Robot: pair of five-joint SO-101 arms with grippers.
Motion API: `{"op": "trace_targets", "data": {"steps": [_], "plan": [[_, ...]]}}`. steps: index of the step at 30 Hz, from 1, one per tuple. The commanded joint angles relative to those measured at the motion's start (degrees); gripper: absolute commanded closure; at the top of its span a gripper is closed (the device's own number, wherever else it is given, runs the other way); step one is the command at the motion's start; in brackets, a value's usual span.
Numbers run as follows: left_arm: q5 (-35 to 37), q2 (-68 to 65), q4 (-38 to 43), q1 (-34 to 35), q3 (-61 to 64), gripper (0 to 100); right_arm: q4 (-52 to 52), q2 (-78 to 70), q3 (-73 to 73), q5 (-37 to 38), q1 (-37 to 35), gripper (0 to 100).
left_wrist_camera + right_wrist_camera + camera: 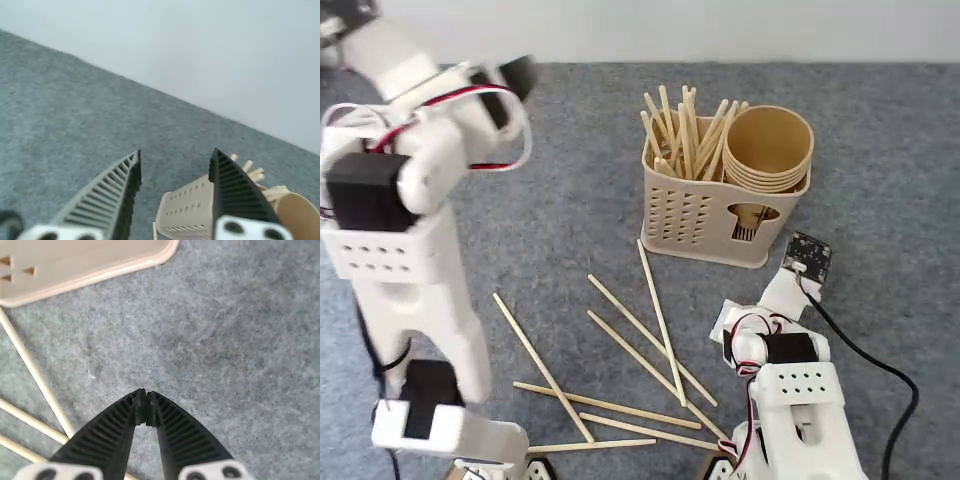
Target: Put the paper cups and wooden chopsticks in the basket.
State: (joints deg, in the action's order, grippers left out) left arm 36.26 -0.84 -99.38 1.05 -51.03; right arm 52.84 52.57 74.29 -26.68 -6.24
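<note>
Your right gripper (pixel 145 395) was pressed together, empty, over the worktop (pixel 225 330); your left gripper (pixel 176 152) spread. Loose chopsticks (pixel 661 320) lay before the basket (pixel 695 215): likely light, stiff, slippery, so pinch one mid-length.

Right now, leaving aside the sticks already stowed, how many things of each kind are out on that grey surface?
Basket: 1
Stack of paper cups, standing in the basket (too nested to count singly): 1
Loose chopsticks lying outside the basket: 7
Total: 9
</note>
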Motion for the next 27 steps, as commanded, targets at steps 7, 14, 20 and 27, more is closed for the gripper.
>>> {"op": "trace_targets", "data": {"steps": [7,14,20,27], "plan": [[0.00,15.56,-0.97,4.13,29.49,98,5.41,1.71,-3.69,6.95,0.22,98.9],[0.00,26.02,2.46,9.93,49.27,99,8.40,1.71,-8.62,8.44,-0.13,98.7],[0.09,33.23,15.38,20.48,69.93,99,8.40,1.10,-10.81,14.42,-10.24,98.5],[-0.09,36.92,26.81,24.88,90.95,99,9.89,1.01,-12.13,14.15,-21.76,74.4]]}}
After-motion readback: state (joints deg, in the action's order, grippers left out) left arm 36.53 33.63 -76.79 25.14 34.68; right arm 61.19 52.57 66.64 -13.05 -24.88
